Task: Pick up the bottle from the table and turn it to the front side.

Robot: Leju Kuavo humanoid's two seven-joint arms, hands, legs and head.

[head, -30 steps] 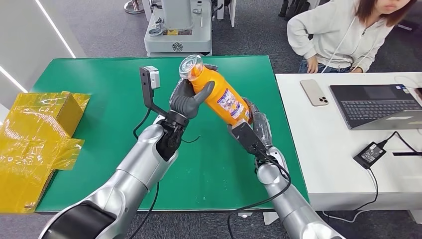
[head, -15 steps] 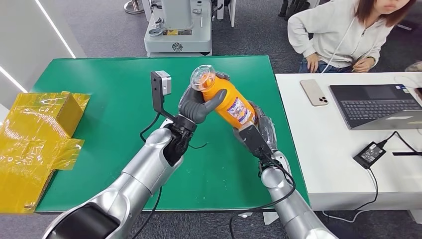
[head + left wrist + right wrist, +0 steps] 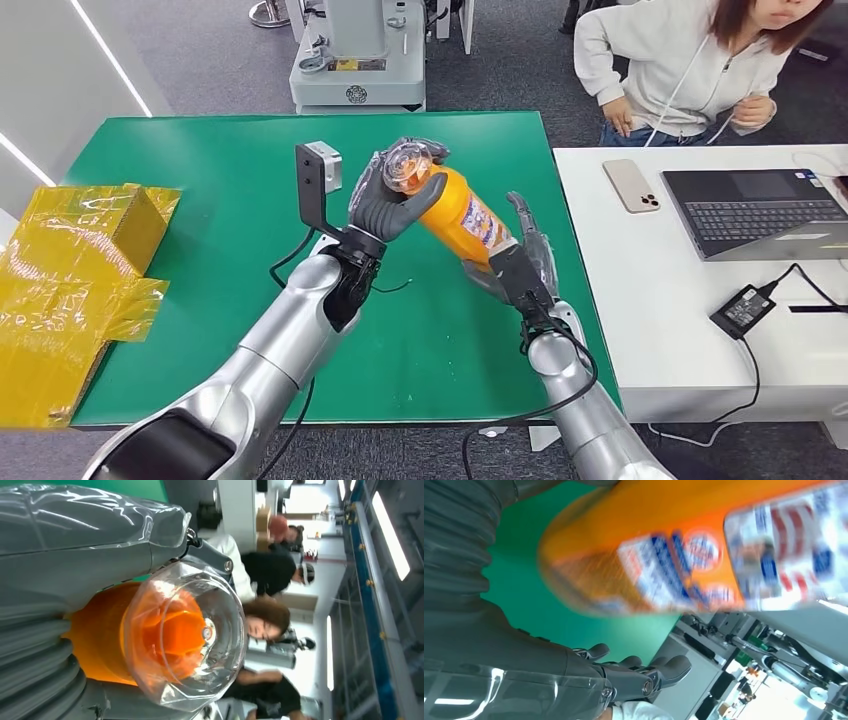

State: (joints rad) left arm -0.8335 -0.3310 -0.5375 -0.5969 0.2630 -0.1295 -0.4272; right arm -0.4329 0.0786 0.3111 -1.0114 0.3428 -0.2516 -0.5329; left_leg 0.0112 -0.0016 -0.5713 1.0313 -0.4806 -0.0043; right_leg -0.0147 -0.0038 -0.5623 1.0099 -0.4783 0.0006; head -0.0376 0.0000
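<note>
Overhead, left hand grips the bottle near its cap; right hand fingers spread open below it, above the green desk; phone and laptop sit nearby.

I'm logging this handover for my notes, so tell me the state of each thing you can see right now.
Orange bottle: off the table, tilted, clear cap on.
Left hand: wrapped around the bottle's cap end.
Right hand: fingers spread at the bottle's base; grip unclear.
Laptop: open.
Phone: lying flat, back up.
Yellow box: flaps open.
</note>
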